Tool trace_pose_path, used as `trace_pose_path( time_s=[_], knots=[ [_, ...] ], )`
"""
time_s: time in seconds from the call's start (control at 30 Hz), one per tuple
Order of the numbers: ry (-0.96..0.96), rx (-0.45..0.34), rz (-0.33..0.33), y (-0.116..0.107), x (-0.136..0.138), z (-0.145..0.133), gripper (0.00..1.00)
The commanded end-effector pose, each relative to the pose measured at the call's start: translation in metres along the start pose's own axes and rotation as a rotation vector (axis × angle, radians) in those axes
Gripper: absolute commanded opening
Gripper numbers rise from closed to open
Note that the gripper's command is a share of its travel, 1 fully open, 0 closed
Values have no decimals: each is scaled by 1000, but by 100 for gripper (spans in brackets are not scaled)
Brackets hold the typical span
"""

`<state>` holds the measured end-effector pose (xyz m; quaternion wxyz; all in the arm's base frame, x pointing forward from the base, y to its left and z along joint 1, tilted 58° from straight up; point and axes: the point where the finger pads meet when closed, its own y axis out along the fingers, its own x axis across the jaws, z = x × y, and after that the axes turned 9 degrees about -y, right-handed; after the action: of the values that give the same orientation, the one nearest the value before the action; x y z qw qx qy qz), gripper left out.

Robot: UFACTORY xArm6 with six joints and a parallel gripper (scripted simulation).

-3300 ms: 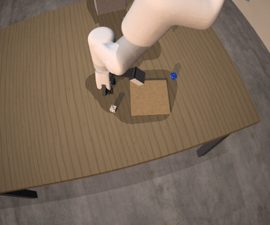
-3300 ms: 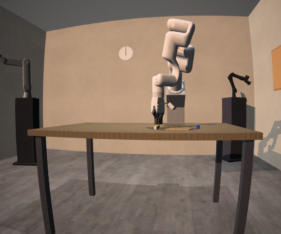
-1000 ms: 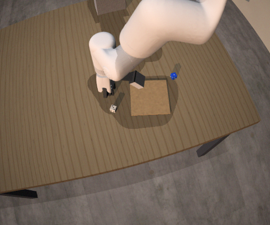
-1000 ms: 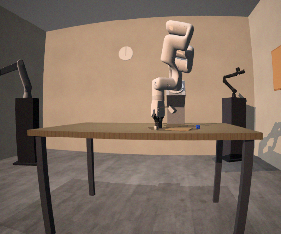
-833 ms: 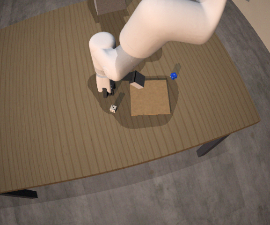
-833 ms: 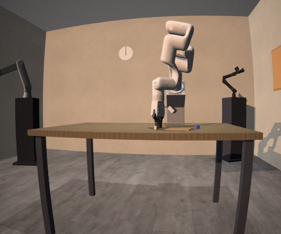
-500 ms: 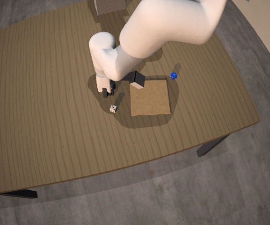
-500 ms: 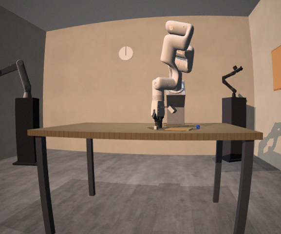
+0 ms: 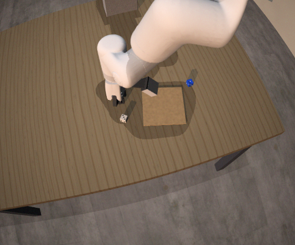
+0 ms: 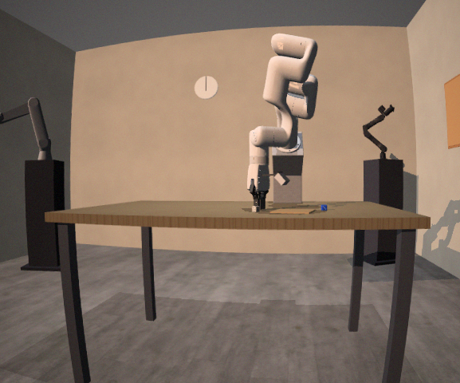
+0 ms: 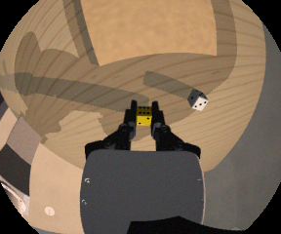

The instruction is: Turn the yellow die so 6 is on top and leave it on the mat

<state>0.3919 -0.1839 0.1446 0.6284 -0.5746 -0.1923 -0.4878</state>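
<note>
The yellow die (image 11: 143, 117) sits between my gripper's (image 11: 143, 112) two black fingers in the wrist view, and the fingers are shut on it. In the overhead view the gripper (image 9: 117, 100) stands low at the table top, left of the tan mat (image 9: 164, 106), and the arm hides the yellow die. The mat also shows in the wrist view (image 11: 143, 10). In the side view the gripper (image 10: 258, 203) points straight down at the table.
A white die (image 9: 123, 118) lies on the table just in front of the gripper, left of the mat; it also shows in the wrist view (image 11: 197, 100). A blue die (image 9: 189, 82) lies off the mat's far right corner.
</note>
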Motion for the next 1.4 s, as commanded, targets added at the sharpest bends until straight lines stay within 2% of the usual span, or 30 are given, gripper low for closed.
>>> trace_pose_path(
  time_s=[0.0,0.2,0.27,0.47,0.67,0.93,1.37],
  knots=[
    [0,0,-1,-6,0,0,15],
    [0,0,-1,-35,0,0,15],
    [0,0,-1,-35,0,0,15],
    [0,0,-1,-69,0,0,15],
    [0,0,-1,-90,0,0,15],
    [0,0,-1,-98,0,0,15],
    [2,-1,-2,-99,1,0,15]
  ],
)
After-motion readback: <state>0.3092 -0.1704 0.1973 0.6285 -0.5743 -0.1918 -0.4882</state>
